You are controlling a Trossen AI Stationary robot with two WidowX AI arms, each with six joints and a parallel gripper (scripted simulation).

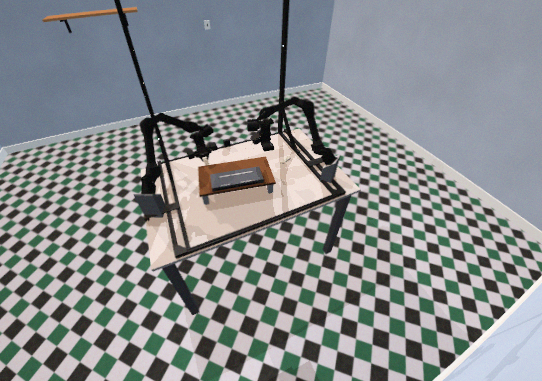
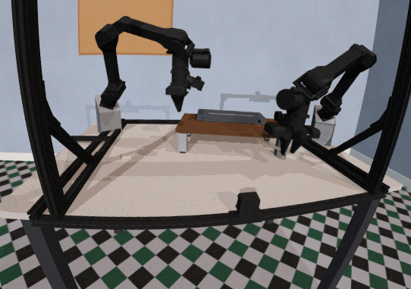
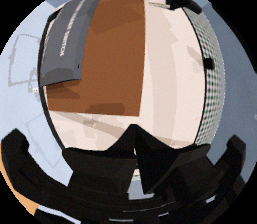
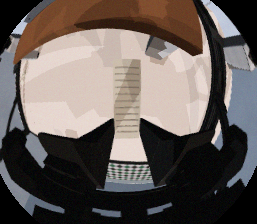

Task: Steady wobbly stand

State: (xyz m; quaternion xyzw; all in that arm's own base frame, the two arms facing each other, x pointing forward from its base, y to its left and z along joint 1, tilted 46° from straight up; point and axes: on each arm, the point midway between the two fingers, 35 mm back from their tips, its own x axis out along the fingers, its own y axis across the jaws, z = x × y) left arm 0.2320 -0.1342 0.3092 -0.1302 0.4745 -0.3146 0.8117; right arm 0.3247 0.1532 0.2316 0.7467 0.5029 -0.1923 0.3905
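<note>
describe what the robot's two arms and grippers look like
Both arms are matte black with chunky, angular jointed links. The left gripper and right gripper are black too, each with two wedge-shaped fingers narrowing to points. No coloured markings or lettering show on them.

The stand (image 1: 207, 174) (image 2: 227, 129) (image 3: 115, 60) (image 4: 113, 15) has a smooth, reddish-brown top that looks like wood. The network switch (image 1: 237, 178) (image 2: 230, 117) (image 3: 68, 45) looks like matt grey metal. The tabletop (image 1: 230, 217) (image 2: 205, 187) (image 3: 173, 75) (image 4: 68, 100) appears pale and matt; the ridged wedge (image 4: 127, 95) looks matt too, its surface grooved crosswise.
</note>
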